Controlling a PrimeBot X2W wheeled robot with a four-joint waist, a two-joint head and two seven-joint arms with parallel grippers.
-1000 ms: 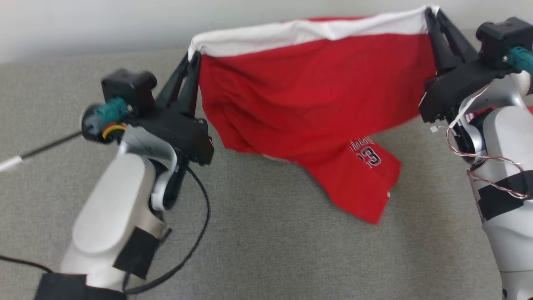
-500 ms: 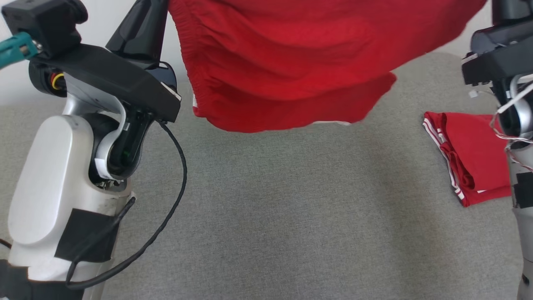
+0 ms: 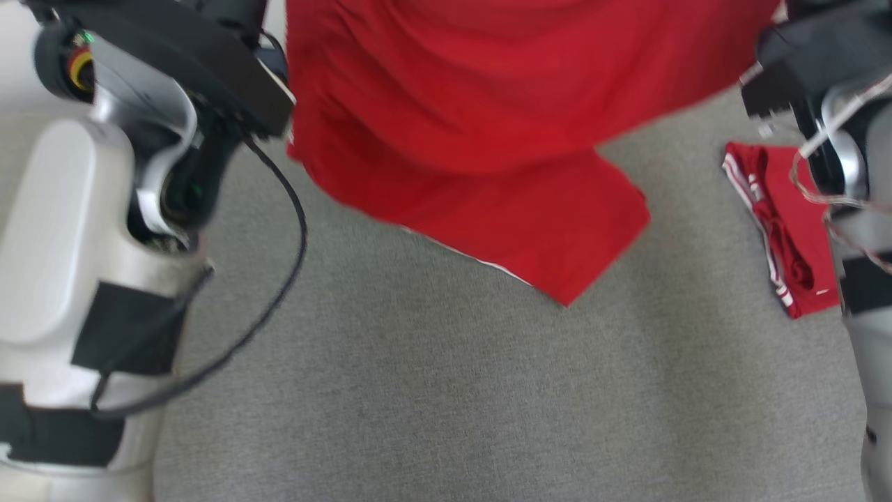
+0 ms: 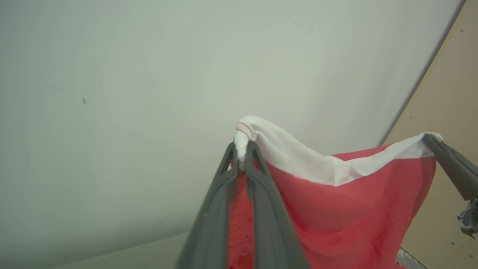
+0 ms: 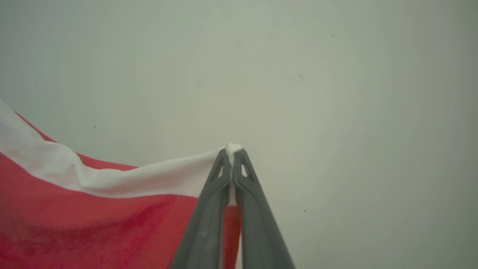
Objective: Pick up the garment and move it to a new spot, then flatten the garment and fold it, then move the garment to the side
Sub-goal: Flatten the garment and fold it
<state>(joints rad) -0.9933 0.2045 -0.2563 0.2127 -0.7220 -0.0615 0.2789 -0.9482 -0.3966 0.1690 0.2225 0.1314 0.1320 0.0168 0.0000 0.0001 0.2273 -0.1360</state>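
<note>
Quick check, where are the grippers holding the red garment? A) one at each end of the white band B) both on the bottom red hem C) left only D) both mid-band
A: left gripper and right gripper each pinch one end of the white band, the garment hanging spread between them.

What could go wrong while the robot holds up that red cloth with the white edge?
The left gripper and right gripper each pinch a small tip of the white band on the red cloth garment, so a corner might slip free. One corner hangs lowest over the grey fabric surface, so it may crumple when laid down. It might also land on the folded red striped garment.
</note>
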